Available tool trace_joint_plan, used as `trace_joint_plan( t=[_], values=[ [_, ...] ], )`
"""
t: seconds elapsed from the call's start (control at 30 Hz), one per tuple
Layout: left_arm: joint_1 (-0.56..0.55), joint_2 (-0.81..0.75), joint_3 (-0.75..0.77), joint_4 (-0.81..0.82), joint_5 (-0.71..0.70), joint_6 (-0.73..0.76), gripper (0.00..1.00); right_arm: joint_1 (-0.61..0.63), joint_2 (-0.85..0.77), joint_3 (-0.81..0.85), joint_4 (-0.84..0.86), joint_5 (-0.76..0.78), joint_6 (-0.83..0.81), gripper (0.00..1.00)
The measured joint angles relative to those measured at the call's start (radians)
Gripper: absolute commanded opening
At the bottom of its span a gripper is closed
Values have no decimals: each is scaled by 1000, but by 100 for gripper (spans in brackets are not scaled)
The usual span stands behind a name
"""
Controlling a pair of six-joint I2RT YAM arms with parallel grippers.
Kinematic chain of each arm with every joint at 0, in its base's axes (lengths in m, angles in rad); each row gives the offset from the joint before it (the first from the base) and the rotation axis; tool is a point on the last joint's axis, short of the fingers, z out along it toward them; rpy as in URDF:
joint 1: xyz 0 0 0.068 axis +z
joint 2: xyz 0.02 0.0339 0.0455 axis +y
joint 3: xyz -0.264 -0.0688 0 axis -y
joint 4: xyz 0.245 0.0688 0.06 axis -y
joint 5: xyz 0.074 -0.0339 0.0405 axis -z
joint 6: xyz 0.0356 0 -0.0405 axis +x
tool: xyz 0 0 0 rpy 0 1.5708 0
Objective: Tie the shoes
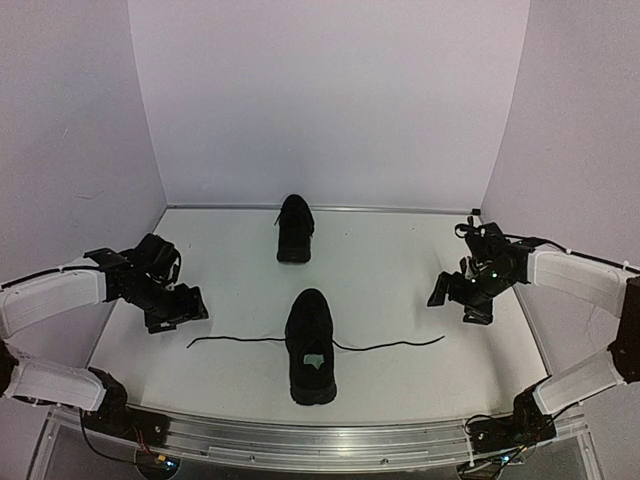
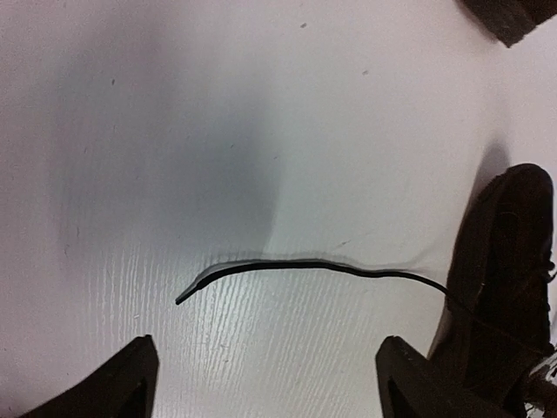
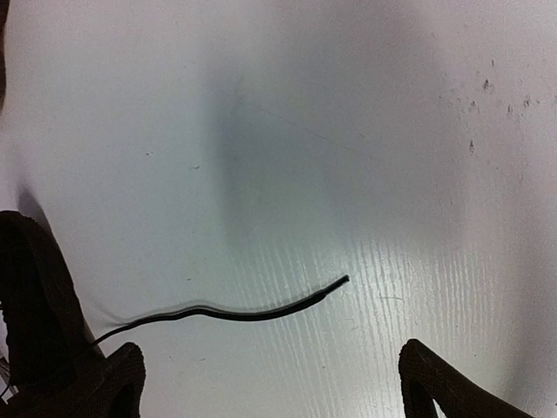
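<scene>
Two black sneakers lie on the white table. The near shoe (image 1: 311,347) shows a pale insole label, and its thin black laces run flat to both sides. The left lace (image 1: 235,340) ends near my left gripper (image 1: 180,310), which is open and empty; in the left wrist view the lace (image 2: 296,267) lies just beyond my fingertips (image 2: 122,379), with the shoe (image 2: 505,279) at right. The right lace (image 1: 395,345) ends near my right gripper (image 1: 458,297), open and empty; in the right wrist view that lace (image 3: 244,312) lies ahead of the fingertips (image 3: 435,383). The far shoe (image 1: 295,228) stands behind.
White walls enclose the table on the left, back and right. A metal rail (image 1: 310,440) runs along the near edge between the arm bases. A dark object (image 2: 509,17) shows at the top right corner of the left wrist view.
</scene>
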Motion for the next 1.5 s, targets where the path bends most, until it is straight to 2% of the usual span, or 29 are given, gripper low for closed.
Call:
trace_joint_plan(
  t=[0.2, 0.43, 0.6, 0.73, 0.87, 0.97, 1.1, 1.3, 1.5],
  values=[
    [0, -64, 136, 2, -16, 113, 100, 0, -52, 117, -1, -76, -79, 98],
    [0, 94, 419, -11, -40, 332, 100, 1, -54, 332, 61, -220, -237, 98],
    [-1, 102, 521, -2, -182, 420, 100, 38, -44, 473, 125, -237, -326, 98],
    [5, 70, 527, 62, -258, 533, 100, 53, 67, 605, 187, -219, -331, 98],
    [5, 68, 522, 88, -110, 652, 99, 50, 175, 673, 240, -225, -358, 98],
    [-3, 69, 477, 106, 34, 711, 99, 48, 191, 673, 247, -247, -387, 98],
    [-55, 73, 369, 120, 134, 801, 100, 48, 186, 672, 272, -313, -429, 98],
    [-201, 164, 297, 118, 177, 948, 96, 48, 187, 599, 297, -450, -437, 98],
    [-254, 327, 297, 123, 193, 1071, 88, 48, 191, 508, 285, -523, -415, 98]
  ],
)
